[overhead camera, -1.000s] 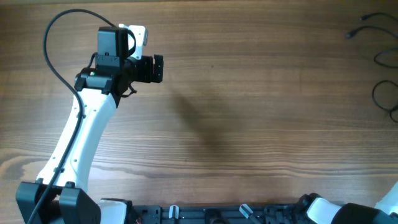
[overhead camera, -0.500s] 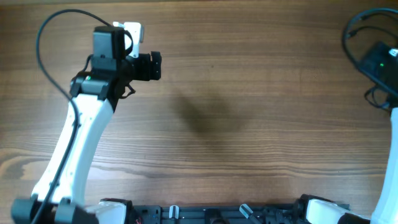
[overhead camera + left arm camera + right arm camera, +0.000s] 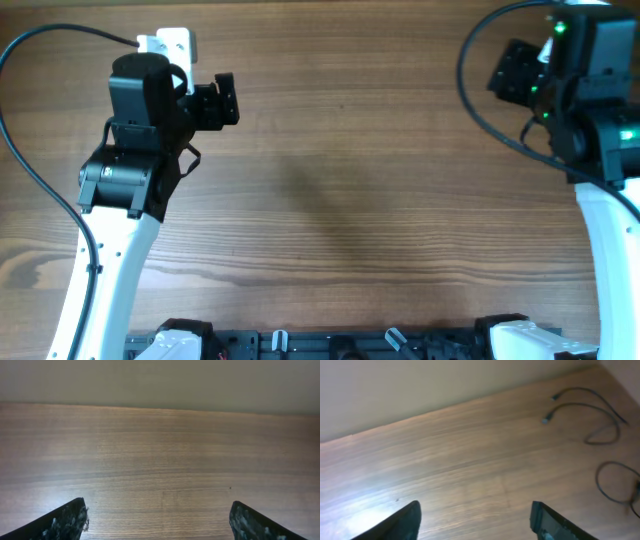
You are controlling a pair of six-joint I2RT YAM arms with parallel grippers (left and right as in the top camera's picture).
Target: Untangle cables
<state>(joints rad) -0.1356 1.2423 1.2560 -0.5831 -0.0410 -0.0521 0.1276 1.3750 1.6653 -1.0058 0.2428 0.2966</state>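
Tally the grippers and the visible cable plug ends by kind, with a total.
Grippers: 2, left gripper and right gripper
Cable plug ends clearly showing: 2, far plug end and near plug end
Total: 4

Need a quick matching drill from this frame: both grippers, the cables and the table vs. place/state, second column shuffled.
Column 1
1. left gripper
2. right gripper
3. cables
4. table

Column 2
A. thin, black, lying loose on the wood, plug ends showing
B. open over bare wood, no cable in its wrist view
C. open and empty, cables off to the right in its wrist view
D. brown wood grain

Pairs: 1-B, 2-C, 3-A, 4-D
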